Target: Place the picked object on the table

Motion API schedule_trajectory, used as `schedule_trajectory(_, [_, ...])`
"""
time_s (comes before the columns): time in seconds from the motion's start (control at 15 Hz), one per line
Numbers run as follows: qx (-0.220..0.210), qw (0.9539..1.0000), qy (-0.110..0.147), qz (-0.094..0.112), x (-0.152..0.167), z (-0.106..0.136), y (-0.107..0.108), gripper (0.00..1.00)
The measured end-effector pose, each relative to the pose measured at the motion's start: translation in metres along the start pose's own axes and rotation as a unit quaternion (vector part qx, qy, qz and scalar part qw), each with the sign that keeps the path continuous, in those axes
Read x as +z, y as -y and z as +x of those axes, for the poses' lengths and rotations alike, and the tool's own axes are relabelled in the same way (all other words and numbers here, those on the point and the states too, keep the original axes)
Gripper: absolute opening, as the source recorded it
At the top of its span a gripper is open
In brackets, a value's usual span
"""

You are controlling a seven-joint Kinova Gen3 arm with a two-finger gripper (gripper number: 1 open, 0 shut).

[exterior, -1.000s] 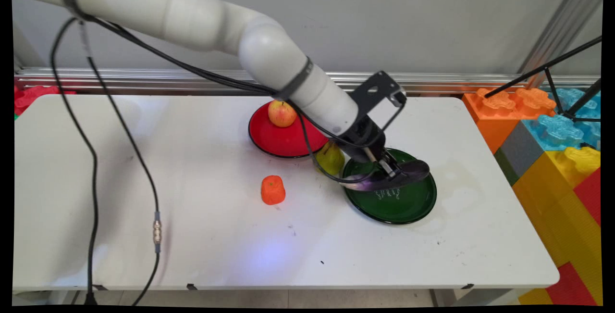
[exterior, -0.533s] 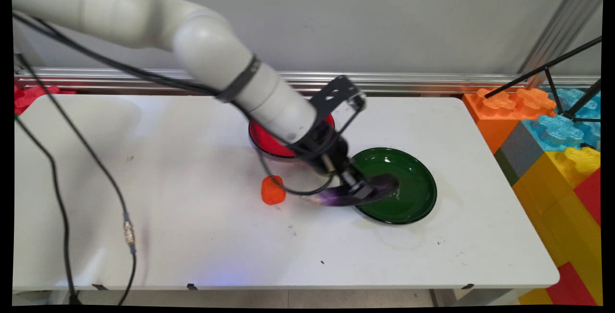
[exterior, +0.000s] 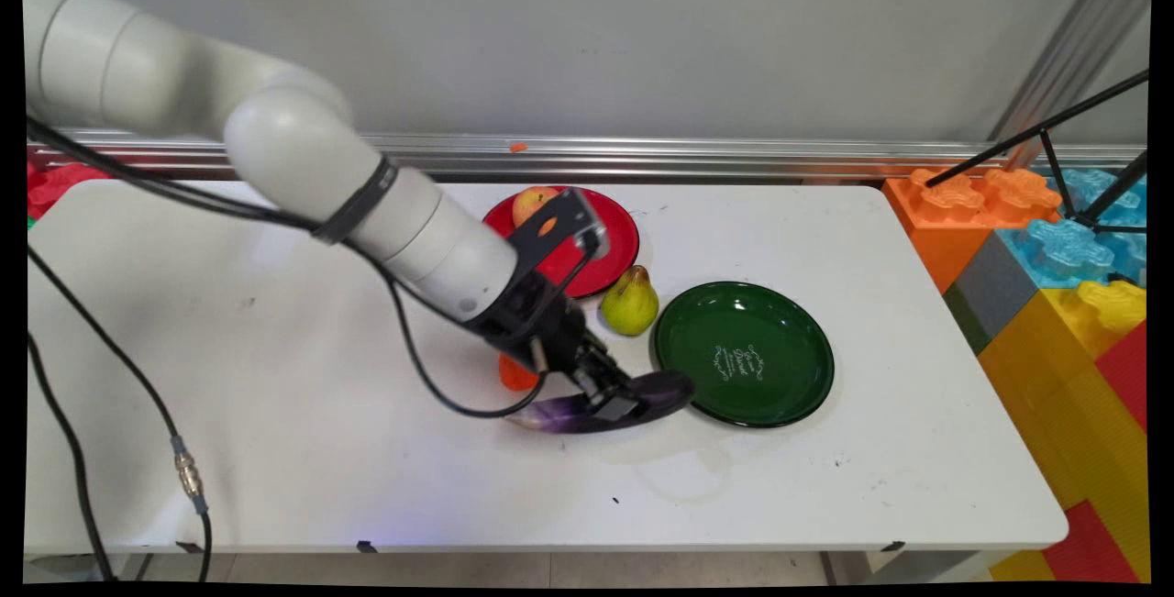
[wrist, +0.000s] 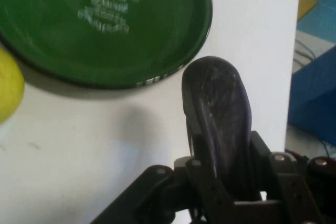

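Here the gripper (exterior: 616, 403) is clenched on an aubergine (exterior: 601, 410), its two black fingers (wrist: 210, 192) pressed against the sides of the dark purple body, so the gap between them is only as wide as the fruit. The aubergine lies roughly level, held clear above the white table (exterior: 275, 450). Its rounded dark end points toward the green plate (exterior: 789, 340) and sits just beside that plate's near-left rim, while its paler, streaked end points away to the left. In the hand view the rounded end stands up between the fingers, close under the green plate's edge.

Counting: one aubergine, in the grip. Two plates, one green with white lettering in its middle, one red (exterior: 616, 244) behind it and to the left, partly hidden by the arm. One apple (exterior: 532, 203) on the red plate. One pear (exterior: 629, 302) standing on the table between the two plates. One small orange thing (exterior: 512, 375), mostly hidden behind the wrist, just left of the aubergine. Large coloured building blocks (exterior: 1064, 304) are stacked at the table's right end.
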Motion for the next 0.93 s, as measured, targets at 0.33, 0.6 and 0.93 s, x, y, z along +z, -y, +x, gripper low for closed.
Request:
schedule_trajectory(0.33, [-0.001,1.0000,-0.004,0.007,0.022,-0.033,0.019,0.00])
schedule_trajectory(0.6, [0.002,0.9999,-0.012,0.007,0.038,-0.046,0.027,0.00])
schedule_trajectory(0.93, [0.012,0.9997,-0.023,0.002,0.046,-0.055,0.029,0.00])
